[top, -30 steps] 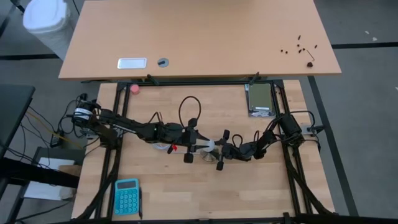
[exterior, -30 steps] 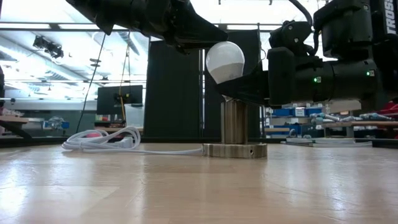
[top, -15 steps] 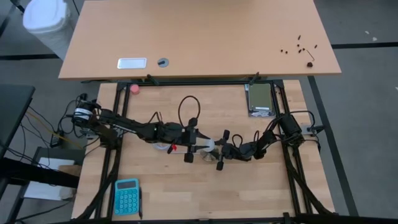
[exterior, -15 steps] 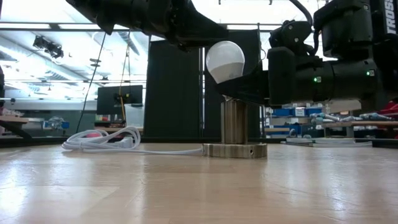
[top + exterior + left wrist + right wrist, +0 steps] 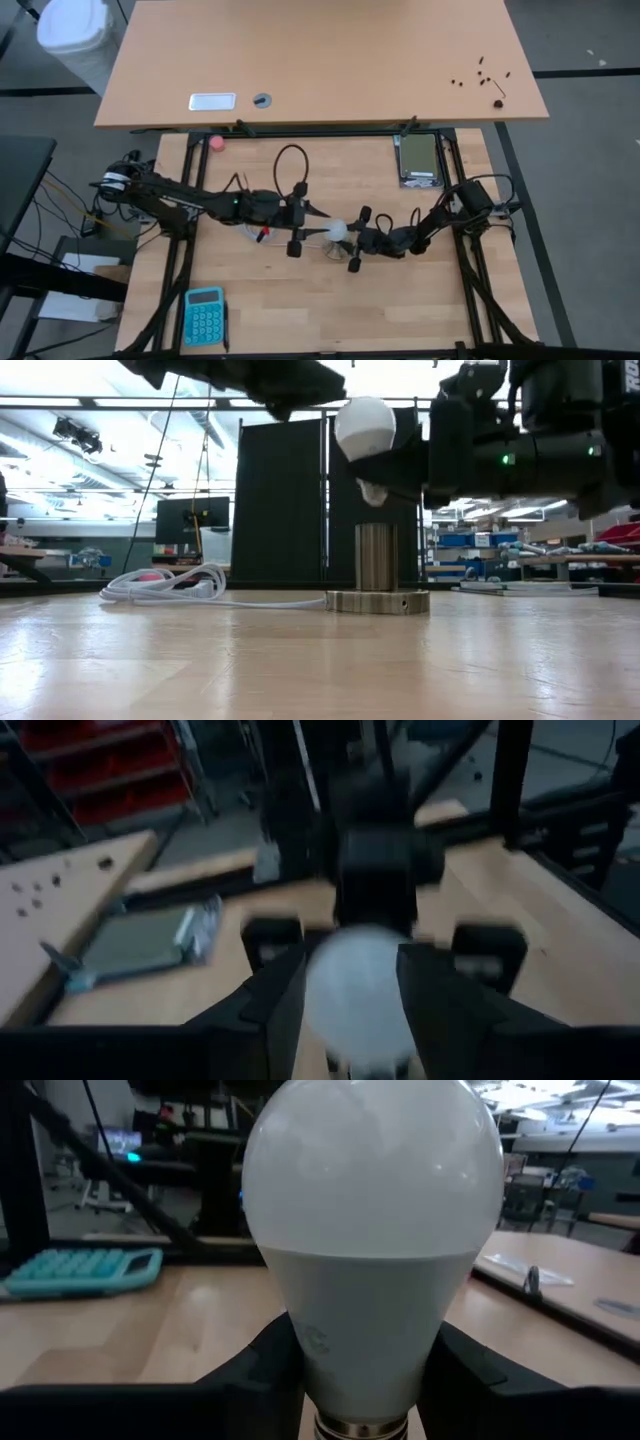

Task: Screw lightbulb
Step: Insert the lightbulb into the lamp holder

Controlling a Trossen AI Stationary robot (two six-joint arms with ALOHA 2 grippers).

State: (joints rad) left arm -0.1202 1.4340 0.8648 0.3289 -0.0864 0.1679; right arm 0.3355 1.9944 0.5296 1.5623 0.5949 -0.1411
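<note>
A white lightbulb point(image 5: 365, 428) hangs in the air above a metal socket point(image 5: 377, 557) near the middle of a wooden table point(image 5: 400, 300), clear of the socket's rim with a visible gap beneath it. The right gripper point(image 5: 352, 240) reaches in from the right side of the table and holds the bulb by its tapered neck, its two dark fingers point(image 5: 262, 1370) pinched tight on either side just above the silvery screw base; the globe stands upright above those fingers in the right wrist view. The left gripper point(image 5: 297, 232) sits just beside the bulb on the opposite side, its fingers point(image 5: 275, 1010) parted a little and flanking the globe; whether they touch the glass cannot be told. The socket stands upright on a flat round base point(image 5: 377, 601), from which a white cord point(image 5: 190, 585) runs off and lies coiled on the tabletop. A teal calculator point(image 5: 204, 315) rests at the table's near left corner, a small pink ball point(image 5: 216, 143) lies at the far left edge, and a grey box point(image 5: 419, 160) sits toward the far right.
</note>
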